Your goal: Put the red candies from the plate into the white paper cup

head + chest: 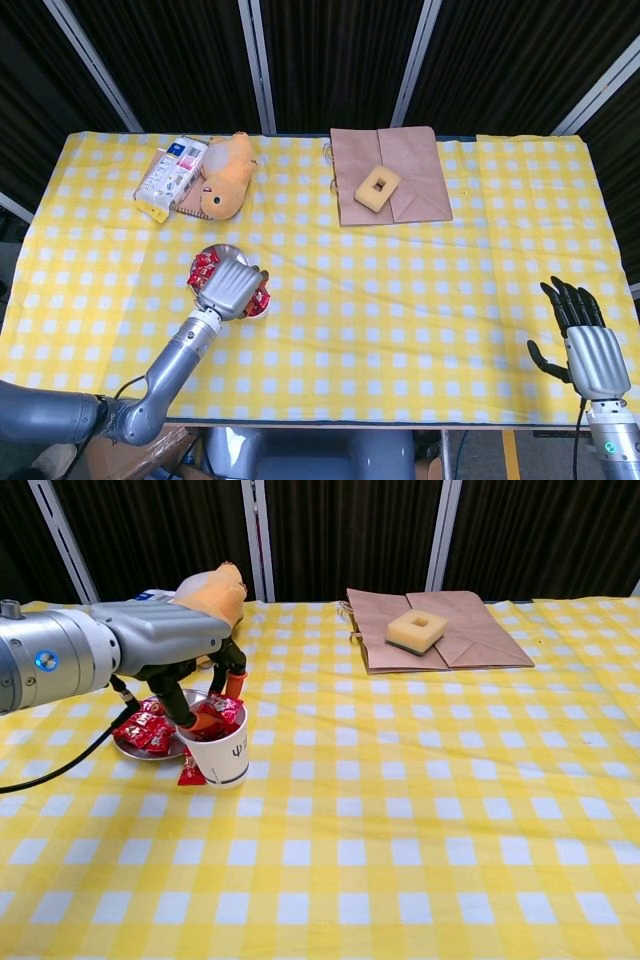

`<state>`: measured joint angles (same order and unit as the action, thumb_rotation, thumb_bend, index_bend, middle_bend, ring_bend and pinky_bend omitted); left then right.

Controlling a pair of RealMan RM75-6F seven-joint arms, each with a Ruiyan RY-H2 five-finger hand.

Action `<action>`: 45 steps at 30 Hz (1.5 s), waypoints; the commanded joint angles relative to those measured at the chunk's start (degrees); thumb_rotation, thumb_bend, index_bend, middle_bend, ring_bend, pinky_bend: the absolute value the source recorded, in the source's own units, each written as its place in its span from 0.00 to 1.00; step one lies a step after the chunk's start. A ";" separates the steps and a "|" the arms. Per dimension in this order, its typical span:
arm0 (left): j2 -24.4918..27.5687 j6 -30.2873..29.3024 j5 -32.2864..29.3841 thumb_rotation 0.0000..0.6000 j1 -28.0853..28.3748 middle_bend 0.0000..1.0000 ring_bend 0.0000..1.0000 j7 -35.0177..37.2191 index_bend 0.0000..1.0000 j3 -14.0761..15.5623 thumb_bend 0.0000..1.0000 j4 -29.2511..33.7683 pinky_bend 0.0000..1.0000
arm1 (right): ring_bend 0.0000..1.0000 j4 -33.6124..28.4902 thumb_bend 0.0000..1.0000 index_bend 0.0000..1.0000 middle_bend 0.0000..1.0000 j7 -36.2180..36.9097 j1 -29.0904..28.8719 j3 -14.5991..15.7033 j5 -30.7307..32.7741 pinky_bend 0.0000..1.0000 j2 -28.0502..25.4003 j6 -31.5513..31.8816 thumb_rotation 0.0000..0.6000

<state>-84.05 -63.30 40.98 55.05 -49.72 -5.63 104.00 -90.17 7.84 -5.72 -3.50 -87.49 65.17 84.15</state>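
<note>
Yellow checked tabletop (400, 290) is sitting against black curtains (340, 530). Left hand (185, 650) has let a candy (222, 712) go into the cup (222, 755); right hand (588, 345), fingers spread, is holding nothing.

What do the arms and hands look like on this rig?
Left arm: silver-grey cylinder, round blue mark, thin black cable looping below. Left hand: silver-grey back, black fingers with orange-red tips. Right hand: ribbed silver back, black fingers, on a silver wrist.
</note>
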 commanded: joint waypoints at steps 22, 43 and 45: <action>5.96 -3.90 5.64 1.00 -4.02 0.83 0.92 4.75 0.28 2.10 0.34 4.68 0.93 | 0.00 0.33 0.43 0.00 0.00 0.27 -0.01 0.05 -0.35 0.00 0.26 0.28 1.00; 4.51 -2.19 1.38 1.00 -4.81 1.00 1.00 1.41 0.34 5.36 0.25 1.14 0.99 | 0.00 0.56 0.43 0.00 0.00 0.54 -0.05 0.01 -0.37 0.00 0.36 0.32 1.00; 3.50 -2.60 1.51 1.00 -5.07 1.00 1.00 1.46 0.34 5.35 0.24 -0.07 0.99 | 0.00 0.58 0.43 0.00 0.00 0.53 -0.07 0.04 -0.41 0.00 0.38 0.29 1.00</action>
<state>-80.03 -65.61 42.43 50.17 -48.26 -0.28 104.48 -89.60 8.37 -5.79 -3.46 -87.91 65.54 84.44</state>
